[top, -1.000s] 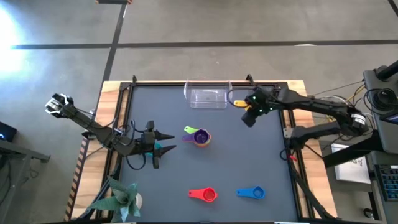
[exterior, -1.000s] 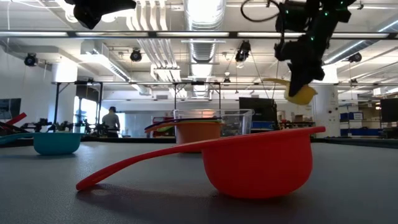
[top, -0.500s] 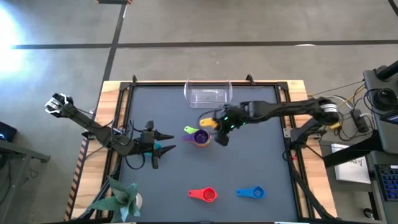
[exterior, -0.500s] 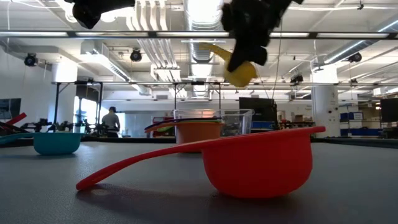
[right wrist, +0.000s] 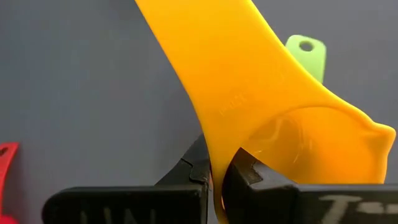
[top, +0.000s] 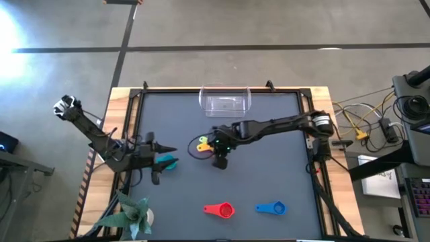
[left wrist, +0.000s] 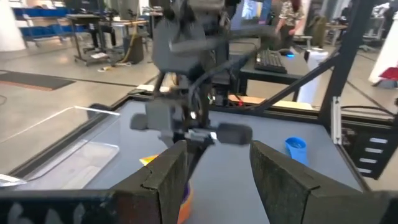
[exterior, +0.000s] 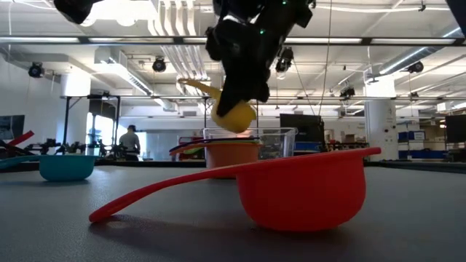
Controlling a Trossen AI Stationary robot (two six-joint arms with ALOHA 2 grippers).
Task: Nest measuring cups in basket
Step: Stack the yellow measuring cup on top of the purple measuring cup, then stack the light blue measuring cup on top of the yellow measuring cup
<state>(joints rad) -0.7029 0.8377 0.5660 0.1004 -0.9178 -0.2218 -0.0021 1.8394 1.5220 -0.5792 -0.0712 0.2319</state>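
My right gripper (top: 216,146) hangs over the table's middle, shut on the yellow measuring cup (top: 201,142). In the low view the yellow cup (exterior: 233,116) hangs just above the orange cup (exterior: 231,154) of a stack. The green cup's handle (right wrist: 306,53) shows beneath it. The clear basket (top: 224,101) stands at the far edge. The red cup (top: 220,210) and blue cup (top: 271,208) lie near the front. The teal cup (top: 168,161) sits on the table below my open left gripper (top: 163,156), which is raised at the left. My right gripper pinches the yellow cup's wall (right wrist: 214,165) between its two fingers, where the handle joins the bowl. The fingers come from above, pointing down. The cup is lifted clear and tilted, its handle (exterior: 200,87) slanting up toward the table's left.
A green plant (top: 131,215) stands at the near left corner. Raised rails frame the dark mat (top: 269,175). Open mat lies between the stack and the red and blue cups. A person (exterior: 131,138) stands far off in the room behind.
My right gripper carried the yellow cup from beside the basket's right end toward the table's left and near side, coming down over the stack of cups. My left arm drew back a little toward the left edge.
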